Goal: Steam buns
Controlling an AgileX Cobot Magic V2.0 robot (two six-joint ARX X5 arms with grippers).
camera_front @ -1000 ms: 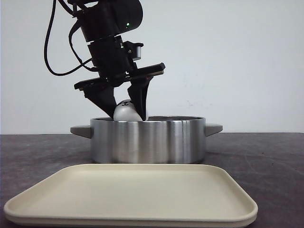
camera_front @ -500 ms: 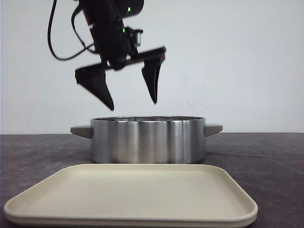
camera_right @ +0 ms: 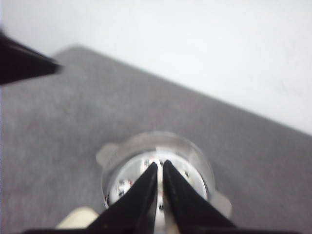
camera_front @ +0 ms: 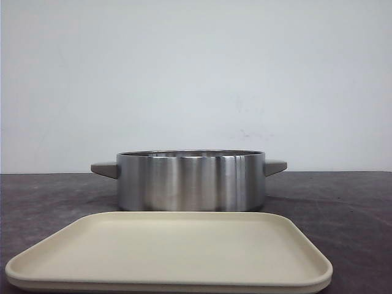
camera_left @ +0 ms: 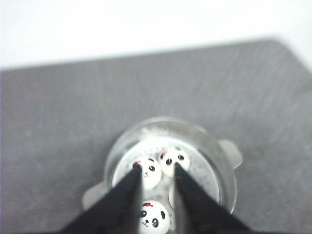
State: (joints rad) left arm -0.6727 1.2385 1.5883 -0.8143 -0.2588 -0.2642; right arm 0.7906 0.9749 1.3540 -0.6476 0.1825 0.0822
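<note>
The front view shows only the pot (camera_front: 190, 180) and tray (camera_front: 168, 251). The left wrist view reveals the buns (camera_left: 174, 161) inside, left end effector (camera_left: 158, 170) released above them. The right end effector (camera_right: 160, 166) is clenched, empty.

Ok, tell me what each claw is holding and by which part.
Nothing is held. The left claw is open and empty above the buns in the pot; the right claw is shut on nothing.

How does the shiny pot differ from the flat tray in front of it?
The pot is polished metal with tall round walls and side handles; the tray is matte cream, shallow and rectangular with rounded corners. The pot holds panda-faced buns, seen from the left wrist camera; the tray holds nothing. The tray lies nearer the front camera, the pot behind it. Both rest on the dark table.
</note>
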